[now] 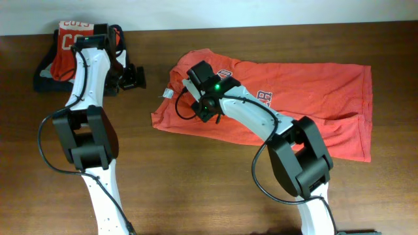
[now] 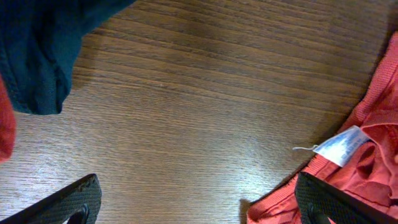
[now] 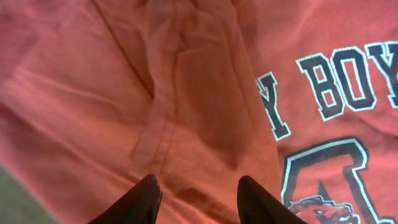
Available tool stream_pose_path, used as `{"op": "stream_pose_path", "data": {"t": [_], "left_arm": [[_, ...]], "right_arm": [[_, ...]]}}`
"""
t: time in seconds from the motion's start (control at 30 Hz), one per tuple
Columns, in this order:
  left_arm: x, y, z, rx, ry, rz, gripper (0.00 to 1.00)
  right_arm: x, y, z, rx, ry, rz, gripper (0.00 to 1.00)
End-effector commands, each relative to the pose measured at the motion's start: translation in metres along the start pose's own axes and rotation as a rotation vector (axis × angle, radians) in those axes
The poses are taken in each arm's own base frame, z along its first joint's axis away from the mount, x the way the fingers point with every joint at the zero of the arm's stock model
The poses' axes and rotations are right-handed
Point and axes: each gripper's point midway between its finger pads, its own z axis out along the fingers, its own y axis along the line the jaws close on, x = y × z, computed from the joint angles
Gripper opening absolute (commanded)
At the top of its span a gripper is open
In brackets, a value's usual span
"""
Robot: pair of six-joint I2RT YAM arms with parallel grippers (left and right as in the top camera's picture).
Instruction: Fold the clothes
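Two black fingertips of our right end effector (image 3: 198, 199) sit closest to the lens. They are parted to a middling gap with nothing pinched between them. Directly beneath them lies a doubled flap of the orange-red T-shirt (image 3: 74, 93) - whether the tips brush the cloth we cannot tell. Just to the side of that end effector runs the navy-and-white chest print (image 3: 329, 87).

Our left end effector (image 2: 202, 210) stands wide, and only bare worktop (image 2: 205, 93) shows between its fingers. Near its right-hand finger lie the shirt's collar edge and the white neck tag (image 2: 339, 144). Off to its other side lies a dark navy folded garment (image 2: 37, 50), with a folded red shirt (image 1: 68, 39) on the same stack.

From above, the T-shirt is a long band stretching away to the right of both end effectors, collar end nearest them and hem end well apart. Its long axis runs across the worktop, side to side. The right end effector is over the collar end itself - the left one sits just beside it, off the cloth.

We judge the next fold turns on that axis: the far hem end has to come toward the collar, and the right arm is the nearer one for reaching it.
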Motion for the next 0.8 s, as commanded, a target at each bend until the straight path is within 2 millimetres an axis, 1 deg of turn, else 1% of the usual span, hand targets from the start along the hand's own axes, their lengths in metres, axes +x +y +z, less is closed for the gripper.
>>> {"op": "stream_pose_path", "data": {"t": [0.0, 0.07, 0.3, 0.43, 0.6, 0.63, 0.77], "left_arm": [[-0.004, -0.003, -0.004, 0.023, -0.014, 0.021, 0.99], [-0.004, -0.003, -0.004, 0.023, -0.014, 0.021, 0.99], [-0.004, -0.003, -0.004, 0.023, -0.014, 0.021, 0.99], [-0.004, -0.003, -0.004, 0.023, -0.014, 0.021, 0.99], [-0.004, -0.003, -0.004, 0.023, -0.014, 0.021, 0.99], [-0.004, -0.003, -0.004, 0.023, -0.014, 0.021, 0.99], [-0.004, -0.003, -0.004, 0.023, -0.014, 0.022, 0.99]], "right_arm": [[0.002, 0.0, 0.011, 0.02, 0.013, 0.018, 0.46], [0.003, 0.002, 0.014, 0.006, 0.014, 0.018, 0.46], [0.003, 0.005, 0.014, -0.009, 0.014, 0.018, 0.46], [0.006, 0.017, 0.014, -0.077, 0.024, 0.025, 0.46], [0.006, 0.019, 0.014, -0.079, 0.027, 0.044, 0.45], [0.006, 0.02, 0.014, -0.079, 0.027, 0.043, 0.43], [0.01, 0.021, 0.016, -0.081, 0.034, 0.043, 0.4]]}}
